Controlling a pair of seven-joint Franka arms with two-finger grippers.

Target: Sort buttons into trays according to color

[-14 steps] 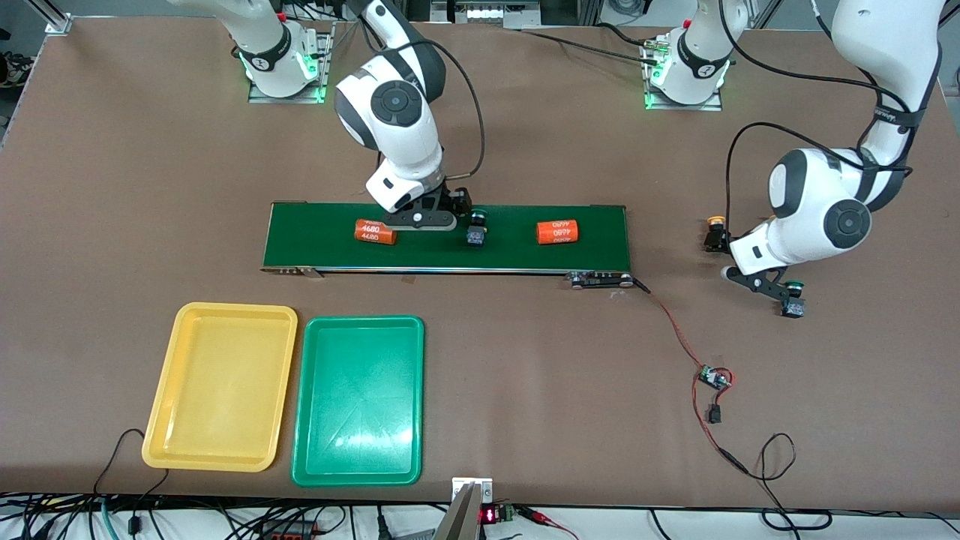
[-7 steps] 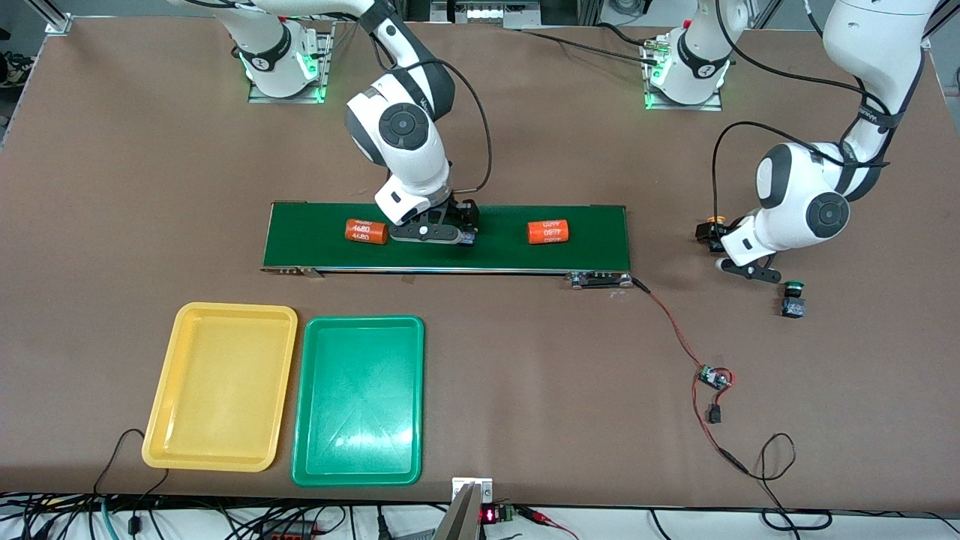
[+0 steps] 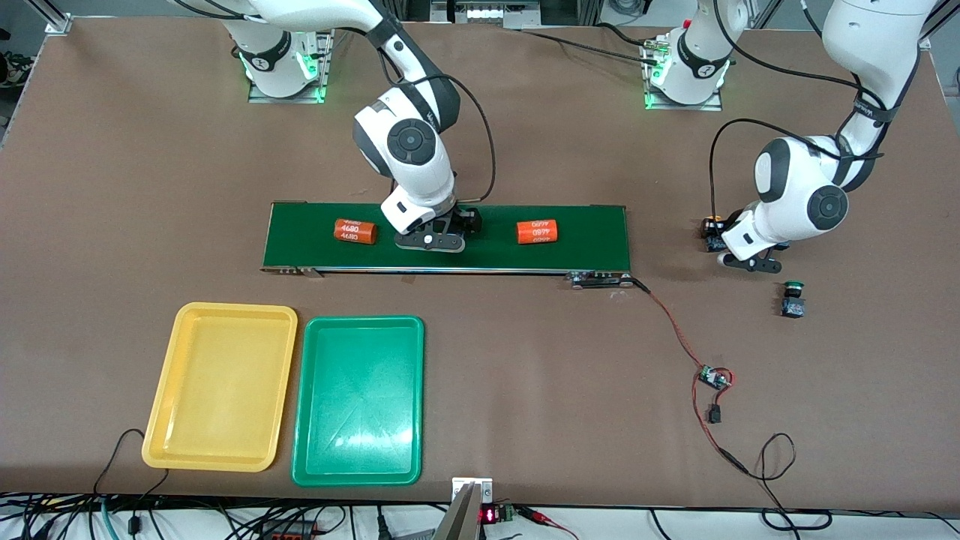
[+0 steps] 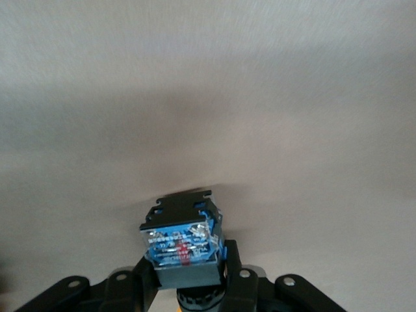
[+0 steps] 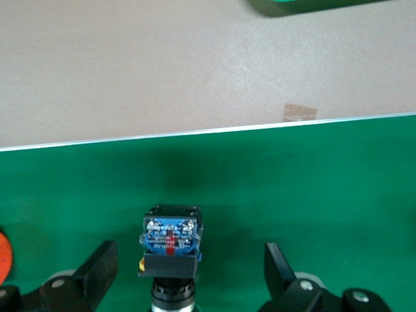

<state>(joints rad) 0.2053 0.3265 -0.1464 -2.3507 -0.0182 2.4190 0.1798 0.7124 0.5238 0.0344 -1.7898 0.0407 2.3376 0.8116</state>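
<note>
**Both pincers now at their buttons**

The yellow tray (image 3: pixel 225 307) and green tray (image 3: pixel 360 321) are unfilled. The right pincer (image 3: pixel 430 239) has dropped, jaws apart, around a belt (image 3: pixel 592 236) button (image 5: pixel 170 237). The left pincer (image 4: pixel 187 289) has just clamped the yellow button (image 4: pixel 182 237) on the desk (image 3: pixel 525 360), ready for lifting.

Three buttons (image 3: pixel 793 298), two trays (image 3: pixel 222 386), two orange cylinders (image 3: pixel 355 231), one conveyor belt (image 3: pixel 585 240).
</note>
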